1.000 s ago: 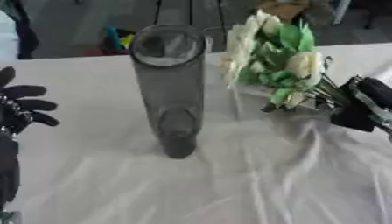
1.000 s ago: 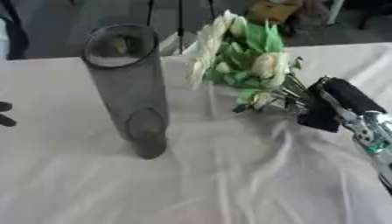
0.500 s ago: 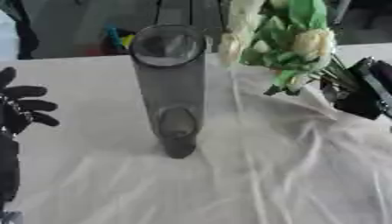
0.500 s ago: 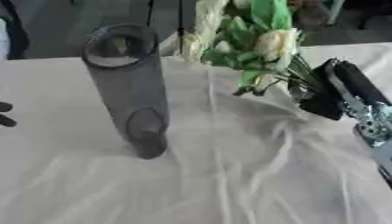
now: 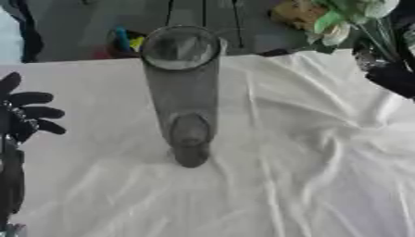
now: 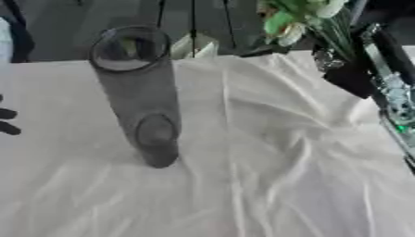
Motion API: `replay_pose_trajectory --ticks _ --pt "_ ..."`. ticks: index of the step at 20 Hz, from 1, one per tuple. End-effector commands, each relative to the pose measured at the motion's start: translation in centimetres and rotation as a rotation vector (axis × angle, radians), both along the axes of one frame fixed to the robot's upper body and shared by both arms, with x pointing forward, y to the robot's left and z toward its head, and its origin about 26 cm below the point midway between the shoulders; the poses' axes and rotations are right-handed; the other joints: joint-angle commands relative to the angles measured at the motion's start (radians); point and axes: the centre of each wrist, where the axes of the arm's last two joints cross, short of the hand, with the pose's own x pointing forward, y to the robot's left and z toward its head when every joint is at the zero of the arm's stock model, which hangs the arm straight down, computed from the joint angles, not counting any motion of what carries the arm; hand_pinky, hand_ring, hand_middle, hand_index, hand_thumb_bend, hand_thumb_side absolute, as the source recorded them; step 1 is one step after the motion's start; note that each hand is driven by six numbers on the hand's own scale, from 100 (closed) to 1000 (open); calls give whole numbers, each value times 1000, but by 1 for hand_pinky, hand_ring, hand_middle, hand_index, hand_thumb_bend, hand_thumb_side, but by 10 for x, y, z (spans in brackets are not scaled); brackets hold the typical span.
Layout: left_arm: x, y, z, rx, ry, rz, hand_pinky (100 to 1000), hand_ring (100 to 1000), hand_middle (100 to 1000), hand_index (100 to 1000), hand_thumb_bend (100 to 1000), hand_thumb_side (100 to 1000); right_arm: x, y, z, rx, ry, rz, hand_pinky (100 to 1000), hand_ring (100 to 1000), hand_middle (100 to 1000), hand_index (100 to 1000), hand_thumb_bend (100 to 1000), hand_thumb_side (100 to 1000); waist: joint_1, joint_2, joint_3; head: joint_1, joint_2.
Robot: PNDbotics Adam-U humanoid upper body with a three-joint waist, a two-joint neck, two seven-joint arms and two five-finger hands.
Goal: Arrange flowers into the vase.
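Fingers of my left hand (image 5: 26, 115) rest spread at nine o'clock, holding nothing. Centre stands the empty grey vase (image 5: 185, 92), upright on the white cloth (image 5: 300, 152). At two o'clock my right hand (image 6: 355, 76) grips the flowers (image 6: 304, 16), lifted clear. Next, I judge, swing stems over the mouth and lower.

flowers (image 6: 304, 18) cut off at top edge
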Motion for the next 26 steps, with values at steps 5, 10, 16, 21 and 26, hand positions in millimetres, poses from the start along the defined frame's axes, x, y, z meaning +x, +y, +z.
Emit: replay_pose_trajectory --ticks 5,10,16,21,26 --pt "-3 -1 5 19 -22 -8 497 609 659 930 100 1000 -17 19 48 87 -84 83 100 100 100 270 100 704 -9 -28 6 6 8" --pt "-3 0 5 24 -19 -10 497 608 659 930 100 1000 -23 38 70 180 -113 151 100 100 100 268 100 698 -14 -36 10 5 16" --pt "-3 0 5 31 -15 -17 497 607 660 930 100 1000 -26 58 89 271 -138 217 100 100 100 271 100 687 -22 -48 20 3 26" --pt "-4 -1 4 38 -11 -25 498 608 661 929 100 1000 -26 74 104 332 -186 268 100 100 100 269 100 680 -24 -60 32 -4 28" --pt "-4 -1 4 43 -8 -35 498 608 662 929 100 1000 -24 88 114 396 -245 320 100 100 100 247 100 662 -28 -68 49 -12 22"
